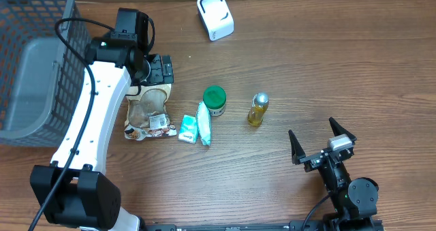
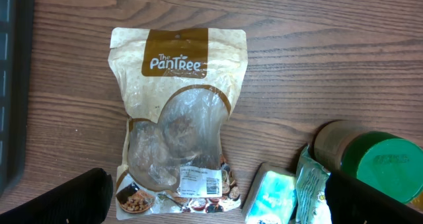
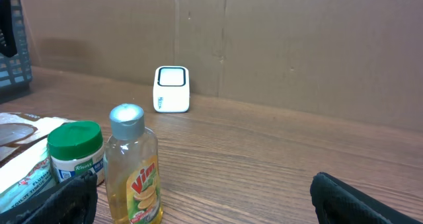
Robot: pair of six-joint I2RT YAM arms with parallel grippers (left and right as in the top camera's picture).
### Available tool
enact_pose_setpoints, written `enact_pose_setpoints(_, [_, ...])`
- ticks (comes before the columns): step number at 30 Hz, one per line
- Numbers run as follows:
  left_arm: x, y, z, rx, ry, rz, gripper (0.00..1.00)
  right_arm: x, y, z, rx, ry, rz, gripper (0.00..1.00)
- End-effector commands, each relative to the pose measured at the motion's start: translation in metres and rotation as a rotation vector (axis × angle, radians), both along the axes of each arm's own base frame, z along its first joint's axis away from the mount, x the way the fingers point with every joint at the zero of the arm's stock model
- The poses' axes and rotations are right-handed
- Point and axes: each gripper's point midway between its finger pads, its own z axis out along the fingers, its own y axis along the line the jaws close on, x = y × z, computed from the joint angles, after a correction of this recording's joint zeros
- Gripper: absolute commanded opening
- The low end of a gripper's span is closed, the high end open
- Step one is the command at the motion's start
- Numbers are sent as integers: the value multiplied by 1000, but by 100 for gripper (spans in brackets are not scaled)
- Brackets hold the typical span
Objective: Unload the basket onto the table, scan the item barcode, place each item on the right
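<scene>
Beneath the wide-open left gripper (image 2: pixel 218 199), the tan-and-clear plastic snack pouch (image 2: pixel 178 118) is lying flat; probably light and floppy, it is inviting a pinch at its top seam.

left arm (image 1: pixel 92 118): long glossy white link shells with rounded edges and a small dark hole in the upper one. Joint housings (image 1: pixel 75 197) are chunky black, same at the wrist end. A thin black cable (image 1: pixel 87 62) follows the white link and bows out in a loop near the wrist.
left gripper (image 1: pixel 161 70): all black, blocky. On the wrist cam its fingertips (image 2: pixel 63 197) read matte black and round-edged.
right arm (image 1: pixel 353 192): black throughout, round joint housing, small light-grey block (image 1: pixel 338 144) on top.
right gripper (image 1: pixel 318 141): two black triangular fingers tapering to points. Its own thin black lead (image 1: pixel 312 210) curves off near the base.
</scene>
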Motion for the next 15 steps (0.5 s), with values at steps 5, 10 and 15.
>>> enact_pose_setpoints(5, [3,-2,4,1,-13,-25,99,0,0,-3,-1,0,-2,100])
enact_pose_setpoints(10, [3,-1,4,1,-13,-21,100,0,0,-3,-1,-1,-2,100])
enact_pose_setpoints(15, [3,1,5,1,-13,-18,100,0,0,-3,-1,-1,-2,100])
